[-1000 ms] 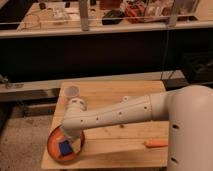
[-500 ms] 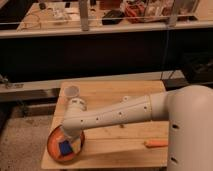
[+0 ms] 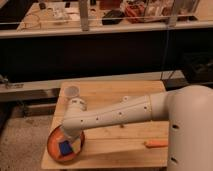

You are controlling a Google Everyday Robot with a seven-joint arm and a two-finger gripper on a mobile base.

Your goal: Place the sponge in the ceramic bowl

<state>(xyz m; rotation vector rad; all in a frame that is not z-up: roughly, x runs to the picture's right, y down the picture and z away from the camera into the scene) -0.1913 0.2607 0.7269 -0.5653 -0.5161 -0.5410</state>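
Camera view: looks down past the robot's big white body at a light wooden table (image 3: pixel 115 90).
Landmark: the round, shallow orange-brown ceramic bowl (image 3: pixel 50 142), with a darker rim, sits at the table's near left corner.
Sponge: the small flat blue squarish sponge (image 3: pixel 64 148) lies inside the bowl, on its floor, slightly toward the near side of its middle.
Arm: the white tubular arm (image 3: pixel 115 115), dotted with small dark holes, stretches from the body on the right to the bowl and bends downward just above the bowl's far right edge.
Gripper: the gripper (image 3: pixel 72 138) is at the arm's lower end, over the right part of the bowl and just beside the sponge; whether it is released or clenched cannot be told, since the wrist covers it.
Cup: a small pale cup (image 3: pixel 72 92) stands upright beyond the bowl, near the table's far left edge, apart from the bowl.
Orange item: a small flat orange object (image 3: pixel 156 143) lies well to the right of the bowl, near the table's front edge; what it is cannot be told.
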